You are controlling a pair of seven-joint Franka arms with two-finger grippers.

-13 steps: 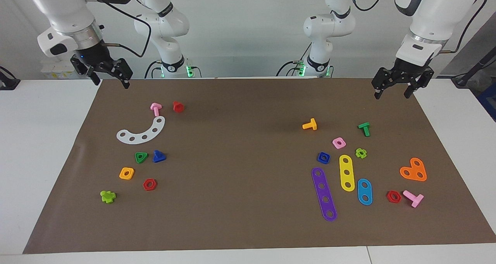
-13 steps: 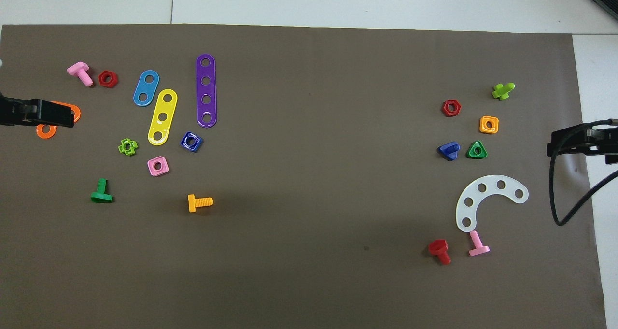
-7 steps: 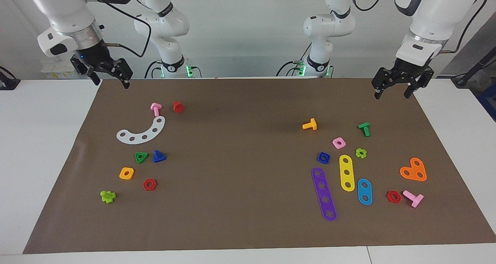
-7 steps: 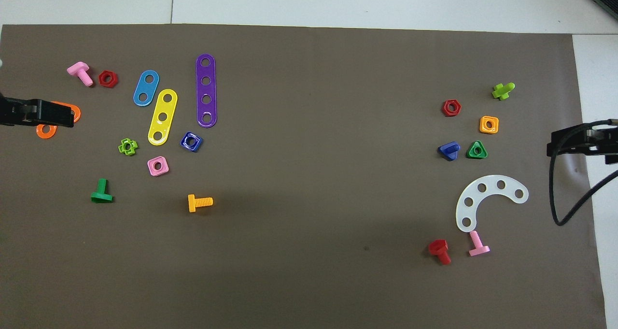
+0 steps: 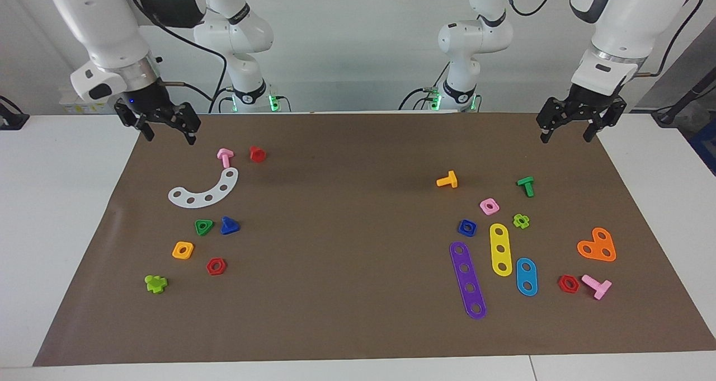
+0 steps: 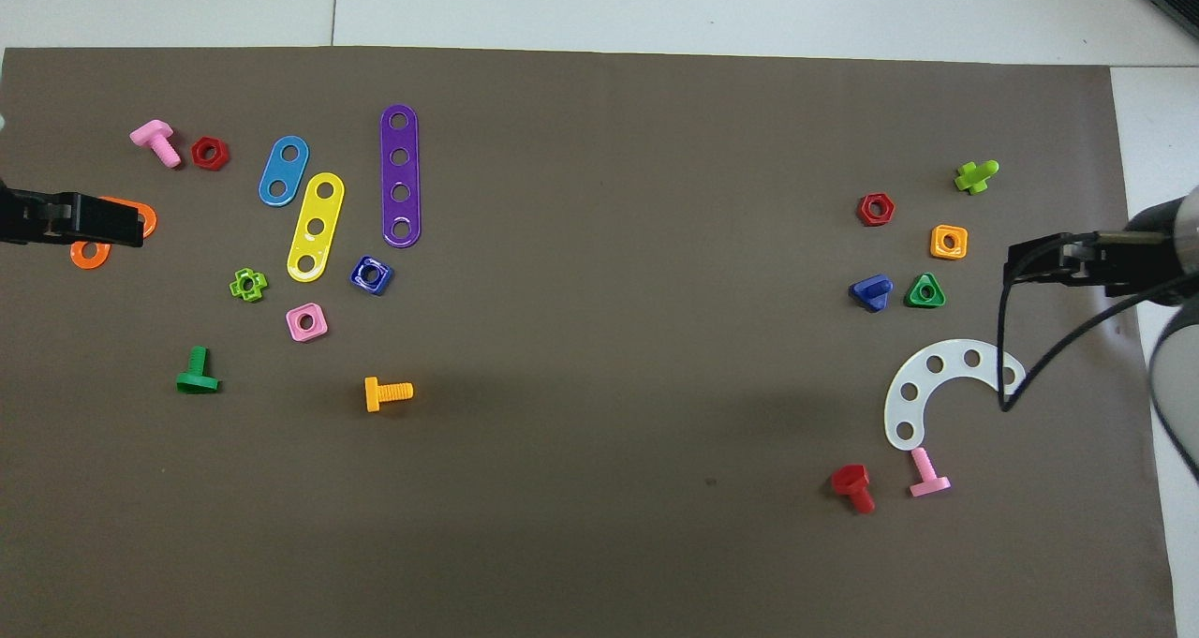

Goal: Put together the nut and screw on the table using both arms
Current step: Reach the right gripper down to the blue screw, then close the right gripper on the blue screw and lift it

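Looking across from the facing view, the right tool [image 5: 166, 129] hangs with its fingers spread wide and empty over the brown mat's edge at the right arm's end of the bench [image 5: 67, 202]. The small dark blue plastic screw with the flat triangular head [image 5: 229, 225] lies on the mat at that same end, farther from the robots than the tool's spot and inward toward the middle, just beside a green triangular nut [image 5: 203, 226]. It seems to rest on its head with the stubby shaft tipped up, though I cannot be sure of the tilt. The left tool [image 5: 569, 128] hangs wide and empty over the mat's edge at the left arm's end. The small dark blue plastic square nut with the round hole [image 5: 467, 227] lies flat, farther out and inward from it, close to a pink square nut [image 5: 489, 206] and a purple four-hole strip [image 5: 467, 280].

From the overhead view, the right tool [image 6: 1035, 268] shows at the frame's side, with the screw [image 6: 872, 292] inward from it past the green nut [image 6: 925, 290]. The left tool [image 6: 80, 223] covers part of an orange heart-shaped plate [image 6: 91, 256]; the nut [image 6: 372, 274] lies inward, past a yellow strip [image 6: 316, 226].

Each piece lies on its own arm's side, so the right arm is best placed for the screw and the left for the nut.
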